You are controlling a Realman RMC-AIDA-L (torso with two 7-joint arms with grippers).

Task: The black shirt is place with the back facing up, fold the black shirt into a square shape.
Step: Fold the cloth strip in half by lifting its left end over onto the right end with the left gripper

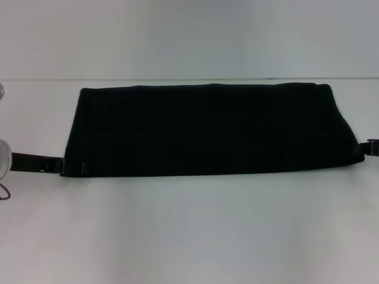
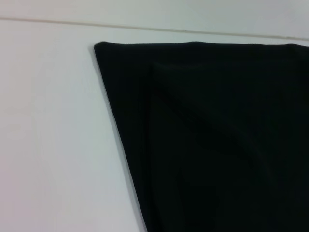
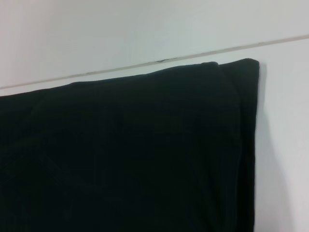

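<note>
The black shirt (image 1: pixel 207 131) lies flat on the white table (image 1: pixel 189 231), folded into a long band that runs left to right; no lettering shows. My left gripper (image 1: pixel 75 168) is low at the band's near left corner, touching the cloth edge. At the band's near right corner, my right gripper (image 1: pixel 372 148) shows only partly at the picture's edge. In the left wrist view the shirt (image 2: pixel 217 140) shows its far left corner, and in the right wrist view the shirt (image 3: pixel 125 154) shows its far right corner. Neither wrist view shows a gripper.
A seam in the table runs just behind the shirt, with more white table beyond. A dark cable (image 1: pixel 5 192) loops by the left arm at the left border. Bare white table lies in front of the shirt.
</note>
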